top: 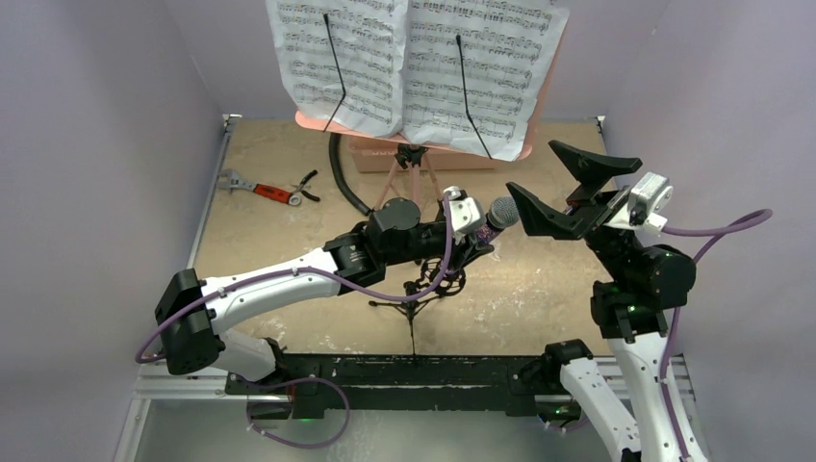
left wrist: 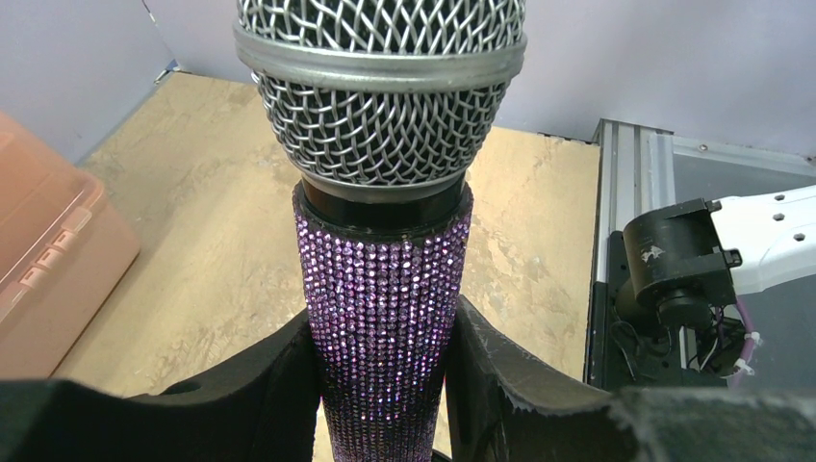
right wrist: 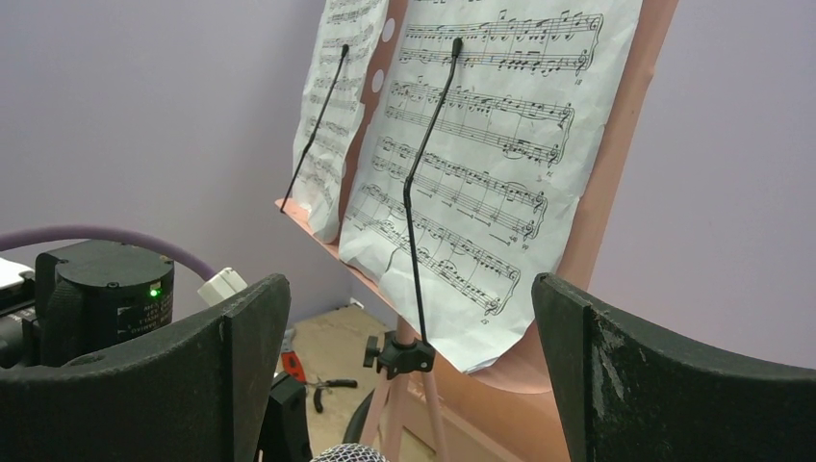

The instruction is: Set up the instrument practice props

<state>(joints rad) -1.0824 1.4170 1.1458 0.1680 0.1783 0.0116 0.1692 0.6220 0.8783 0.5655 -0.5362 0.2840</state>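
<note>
left gripper (top: pixel 478 231): clamped on the glittery purple shaft of the microphone (left wrist: pixel 383 289). both foam pads (left wrist: pixel 486 375) press on it below the grey mesh head, which points away from the wrist. right gripper (top: pixel 573 188): spread wide, holding nothing. its lower finger tip sits just beside the mic head; contact not clear.

done, as far as i can judge: music stand (top: pixel 409 178) is up on its tripod legs, ahead of both grippers at the far side of the table (top: pixel 539 289). two sheet-music pages (top: pixel 423 58) rest on its ledge, each pinned by a thin black wire retainer (right wrist: pixel 423 192). from the right wrist the pages show between the open fingers, well beyond them.

left to do, my reading: the microphone is not yet in a holder. the small black mic stand (top: pixel 416 289) sits on the table under the left gripper, a little toward the arm's base, partly hidden by the arm. cannot tell whether its clip lines up with the shaft. seating the mic looks like the last step.

off task: pink box (left wrist: pixel 48 260) to one side of the left gripper; wrench (top: pixel 252 186) and pliers (top: pixel 306 188) well apart from both grippers.

writing: printed staves and notes on the pages, no title legible. small print on a black motor housing (right wrist: pixel 106 289) beside the right gripper, too small to read.
</note>
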